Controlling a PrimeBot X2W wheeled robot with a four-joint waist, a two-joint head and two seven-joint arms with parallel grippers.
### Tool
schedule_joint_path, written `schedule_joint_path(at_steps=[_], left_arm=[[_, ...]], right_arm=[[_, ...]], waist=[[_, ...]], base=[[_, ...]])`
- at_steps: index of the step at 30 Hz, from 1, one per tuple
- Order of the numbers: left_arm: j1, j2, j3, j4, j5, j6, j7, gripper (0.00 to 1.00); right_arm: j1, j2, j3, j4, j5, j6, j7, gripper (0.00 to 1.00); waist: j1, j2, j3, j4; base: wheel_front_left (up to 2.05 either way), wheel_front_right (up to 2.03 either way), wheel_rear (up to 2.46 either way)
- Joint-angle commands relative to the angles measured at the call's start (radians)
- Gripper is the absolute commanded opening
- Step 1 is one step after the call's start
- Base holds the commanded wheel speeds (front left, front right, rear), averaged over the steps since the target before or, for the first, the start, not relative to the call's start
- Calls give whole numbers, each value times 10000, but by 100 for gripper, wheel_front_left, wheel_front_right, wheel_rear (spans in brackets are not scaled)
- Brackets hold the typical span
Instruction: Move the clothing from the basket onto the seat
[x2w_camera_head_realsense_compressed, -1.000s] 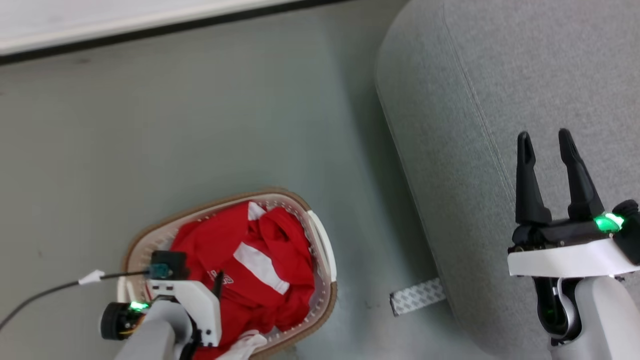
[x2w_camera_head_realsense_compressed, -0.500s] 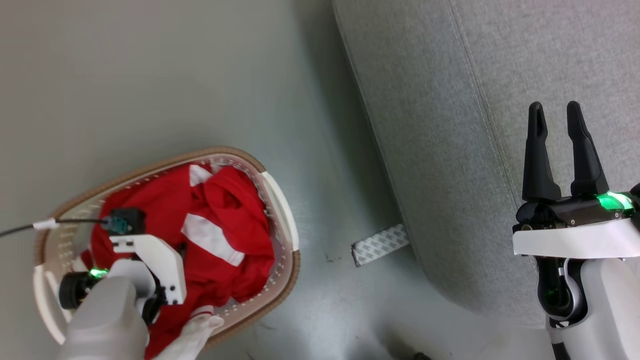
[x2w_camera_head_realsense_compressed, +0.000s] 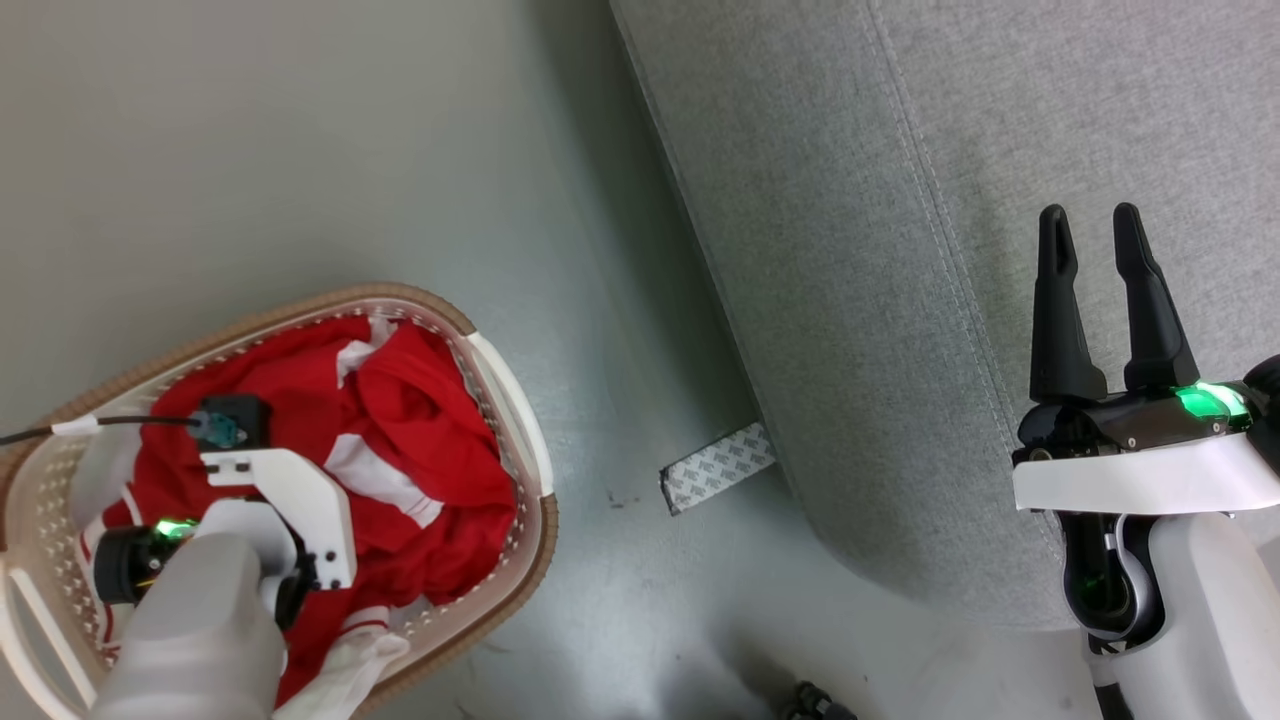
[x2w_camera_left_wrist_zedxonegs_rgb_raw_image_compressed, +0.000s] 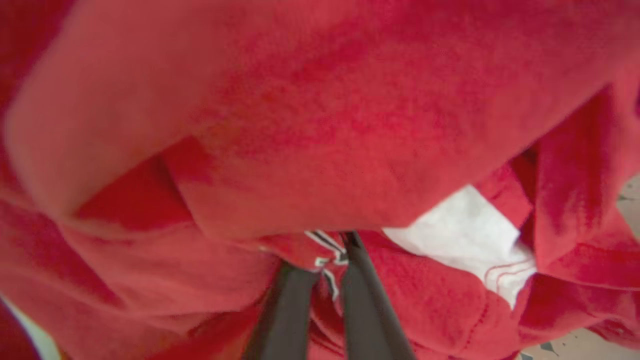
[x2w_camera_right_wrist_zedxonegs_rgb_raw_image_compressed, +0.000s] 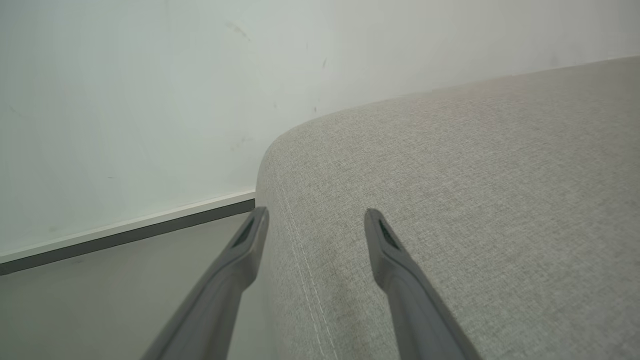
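The cream basket (x2w_camera_head_realsense_compressed: 523, 440) with a brown rim stands on the floor at the lower left of the head view, filled with the red clothing (x2w_camera_head_realsense_compressed: 420, 400) with white stripes. My left arm reaches down into it, and its wrist hides the fingers there. In the left wrist view my left gripper (x2w_camera_left_wrist_zedxonegs_rgb_raw_image_compressed: 327, 245) is shut on a fold of the red clothing (x2w_camera_left_wrist_zedxonegs_rgb_raw_image_compressed: 320, 125) with striped trim. My right gripper (x2w_camera_head_realsense_compressed: 1090, 225) hangs open above the light-grey seat (x2w_camera_head_realsense_compressed: 850, 200), nothing between its fingers; the right wrist view shows the right gripper (x2w_camera_right_wrist_zedxonegs_rgb_raw_image_compressed: 315, 220) over the seat's rounded edge (x2w_camera_right_wrist_zedxonegs_rgb_raw_image_compressed: 450, 190).
A patterned strip of tape (x2w_camera_head_realsense_compressed: 717, 467) lies on the grey floor by the seat's base. A black cable (x2w_camera_head_realsense_compressed: 100, 424) runs to the left wrist. A pale wall with a dark baseboard (x2w_camera_right_wrist_zedxonegs_rgb_raw_image_compressed: 125, 235) stands beyond the seat. A small dark object (x2w_camera_head_realsense_compressed: 815, 702) sits at the bottom edge.
The head camera has swung, shifting basket and seat left and up in the picture. My left wrist has gone further over the clothing, hiding its fingers. The right gripper stays open.
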Motion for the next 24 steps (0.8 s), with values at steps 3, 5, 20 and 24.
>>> schedule_joint_path(at_steps=[3, 5, 20, 24], left_arm=[[166, -90, -47, 19, -138, -46, -218, 0], [247, -231, -81, 24, -188, -101, -383, 0], [1549, -1498, -1551, -451, -797, -430, -2568, 0], [2143, -1548, -2343, -1286, -1884, -434, -2810, 0]], right_arm=[[-100, -4, -76, 54, -194, -21, 5, 100], [-108, -7, -141, 113, -305, -21, 5, 100], [766, -19, -752, 484, -1839, -21, 7, 100], [1003, -20, -685, 627, -2132, -21, 5, 100]], waist=[[0, 0, -287, 199], [0, 0, -561, 360], [0, 0, -4065, 2367], [0, 0, -4913, 2866]], base=[[0, 0, 0], [0, 0, 0], [0, 0, 0], [0, 0, 0]])
